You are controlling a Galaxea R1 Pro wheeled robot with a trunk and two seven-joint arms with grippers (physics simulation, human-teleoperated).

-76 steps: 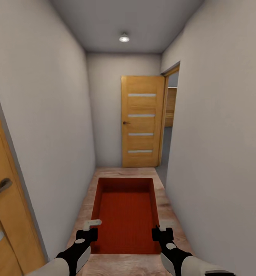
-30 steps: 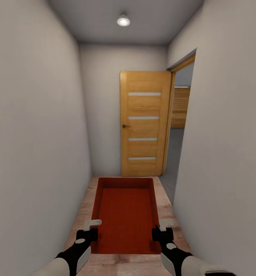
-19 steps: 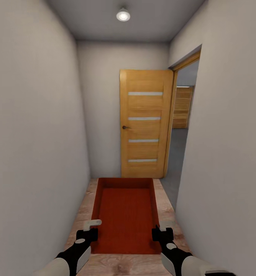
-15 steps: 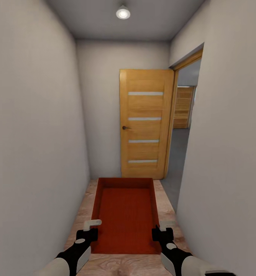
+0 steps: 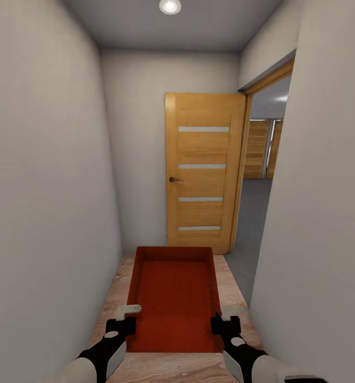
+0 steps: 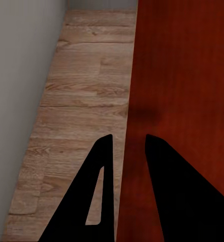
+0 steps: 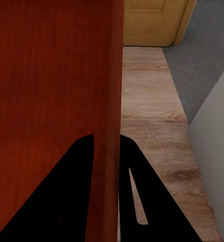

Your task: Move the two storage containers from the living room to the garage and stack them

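One orange-red storage container (image 5: pixel 175 298), open-topped and empty, hangs level in front of me over the hallway's wood planks. My left gripper (image 5: pixel 128 316) is shut on its left wall near the close corner, and the left wrist view shows that gripper (image 6: pixel 128 138) with its black fingers straddling the thin red wall (image 6: pixel 134 101). My right gripper (image 5: pixel 222 316) is shut on the right wall, which the right wrist view (image 7: pixel 105 136) shows pinched between the fingers (image 7: pixel 112 75). Through the doorway ahead right lies the garage with its dark grey floor (image 5: pixel 252 229).
I am in a narrow hallway with pale walls close on both sides. An open wooden door (image 5: pixel 201 170) stands against the end wall. A wooden slatted panel door (image 5: pixel 258 149) shows deep in the garage. Wood planks (image 5: pixel 113 295) run beneath the container.
The camera has advanced down the hallway: the end door and right doorway are nearer and larger. The container and both grippers keep the same place in the picture.
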